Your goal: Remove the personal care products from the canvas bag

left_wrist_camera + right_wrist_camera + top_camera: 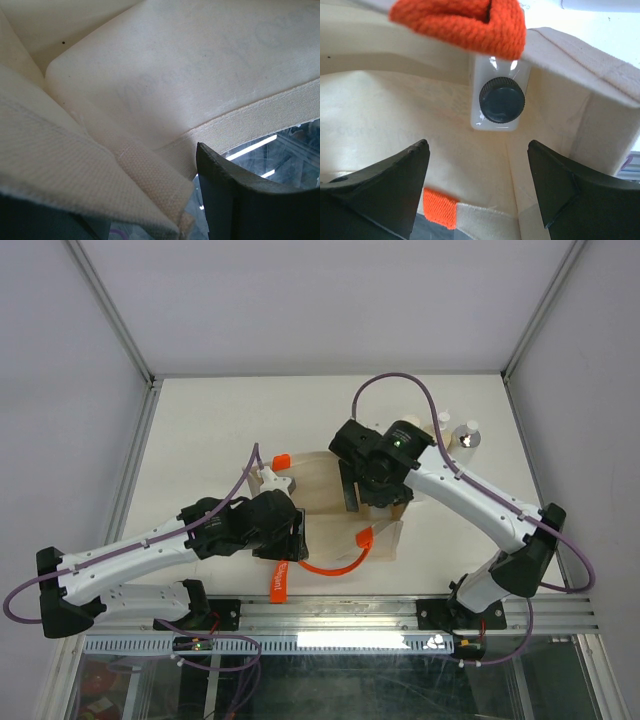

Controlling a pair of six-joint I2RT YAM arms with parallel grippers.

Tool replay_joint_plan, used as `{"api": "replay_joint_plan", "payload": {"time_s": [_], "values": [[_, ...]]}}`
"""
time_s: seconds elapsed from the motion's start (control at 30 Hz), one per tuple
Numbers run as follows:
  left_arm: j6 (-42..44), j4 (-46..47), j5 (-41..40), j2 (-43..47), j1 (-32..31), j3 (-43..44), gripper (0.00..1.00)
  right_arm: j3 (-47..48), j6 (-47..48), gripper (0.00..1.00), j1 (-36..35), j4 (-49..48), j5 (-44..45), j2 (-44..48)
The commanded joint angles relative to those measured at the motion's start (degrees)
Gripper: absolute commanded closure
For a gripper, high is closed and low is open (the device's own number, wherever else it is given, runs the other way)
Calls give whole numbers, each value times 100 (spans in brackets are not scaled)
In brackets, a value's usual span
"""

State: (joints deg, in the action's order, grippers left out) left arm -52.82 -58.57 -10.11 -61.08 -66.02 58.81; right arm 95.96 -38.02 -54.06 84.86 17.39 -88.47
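The beige canvas bag (325,490) lies in the middle of the table, its orange handle (335,562) hanging toward the near edge. My right gripper (372,502) is open and reaches into the bag's mouth. In the right wrist view it (477,145) is a little short of a white square bottle with a dark cap (501,100), which lies inside the bag (380,110) under an orange handle (465,25). My left gripper (293,535) is at the bag's left rim. In its wrist view the folded hem (150,175) lies between the spread fingers (235,200).
Three small bottles stand at the back right of the table, a shiny silver one (468,436) and two whitish ones (443,422). An orange tab (281,459) sticks up at the bag's far left corner. Frame posts run along both sides.
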Motion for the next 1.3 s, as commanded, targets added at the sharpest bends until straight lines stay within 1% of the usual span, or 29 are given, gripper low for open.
{"api": "replay_joint_plan", "payload": {"time_s": [0.0, 0.1, 0.33, 0.47, 0.63, 0.8, 0.93, 1.1, 1.27], "values": [[182, 302, 13, 120, -11, 97, 41, -231, -264, 20, 86, -293, 403, 66], [163, 302, 23, 159, -16, 73, 41, -472, -388, 22, 136, -390, 602, 39], [101, 302, -3, 300, -16, -12, 41, -1435, -283, 22, 500, -1301, 218, 198], [96, 297, -32, 359, -14, -23, 41, -1738, -185, 22, 601, -1672, 16, 131], [113, 302, -10, 296, -16, 2, 40, -1923, -146, 24, 617, -1899, -137, -54], [120, 302, -22, 265, -16, 23, 40, -2027, -109, 41, 619, -2051, -326, -99], [97, 302, -18, 276, -11, 9, 40, -1990, -77, 55, 616, -2063, -354, 36], [96, 302, -11, 274, -16, -2, 40, -1810, 111, 75, 621, -2216, -592, 410], [113, 306, -12, 197, -16, 57, 41, -1782, 387, 91, 617, -2758, -1124, 1003]]}}
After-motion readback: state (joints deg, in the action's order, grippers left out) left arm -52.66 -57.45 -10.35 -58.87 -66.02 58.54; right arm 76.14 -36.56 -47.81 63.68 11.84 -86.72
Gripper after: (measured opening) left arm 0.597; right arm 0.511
